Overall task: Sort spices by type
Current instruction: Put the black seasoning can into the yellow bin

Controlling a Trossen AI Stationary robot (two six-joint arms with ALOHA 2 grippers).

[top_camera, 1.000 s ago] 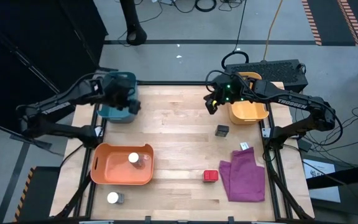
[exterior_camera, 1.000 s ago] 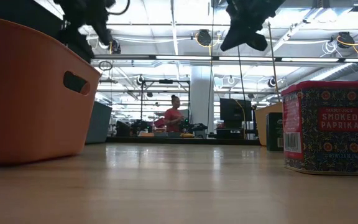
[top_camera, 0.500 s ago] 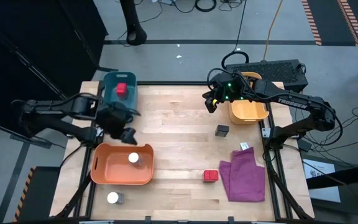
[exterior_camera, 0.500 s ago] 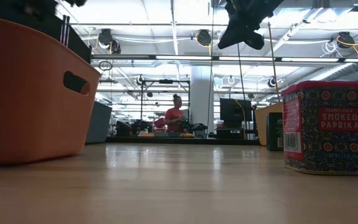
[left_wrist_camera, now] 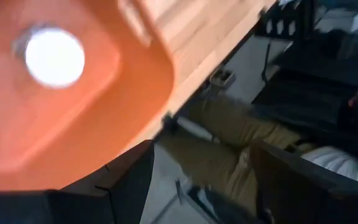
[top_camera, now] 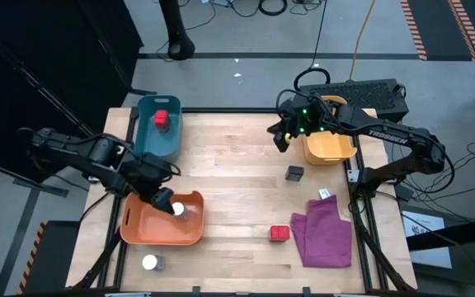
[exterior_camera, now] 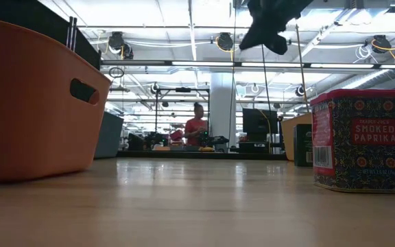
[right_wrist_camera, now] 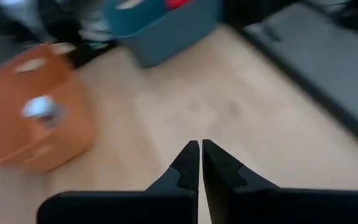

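One red box (top_camera: 162, 118) lies in the teal bin (top_camera: 148, 142) at the far left. The other red box (top_camera: 279, 233) stands on the table beside the purple cloth and shows close in the low view (exterior_camera: 363, 140). A dark grey box (top_camera: 294, 172) stands right of centre; I see no second grey one. One white-lidded jar (top_camera: 177, 209) sits in the orange bin (top_camera: 143, 231); another (top_camera: 149, 262) stands by the near edge. My left gripper (top_camera: 162, 198) hovers open over the orange bin's far rim. My right gripper (top_camera: 280, 139) is shut and empty, high beside the yellow bin.
The yellow bin (top_camera: 330, 147) stands at the far right edge. The purple cloth (top_camera: 324, 231) lies flat at the near right, with a small white tag (top_camera: 324, 195) at its far corner. Bare wood runs across the middle of the table. A person's legs show beyond the table edge in the left wrist view.
My left gripper has swung from above the teal bin toward the near edge and now hangs over the orange bin's far rim. The red box now shows lying in the teal bin where the gripper was.
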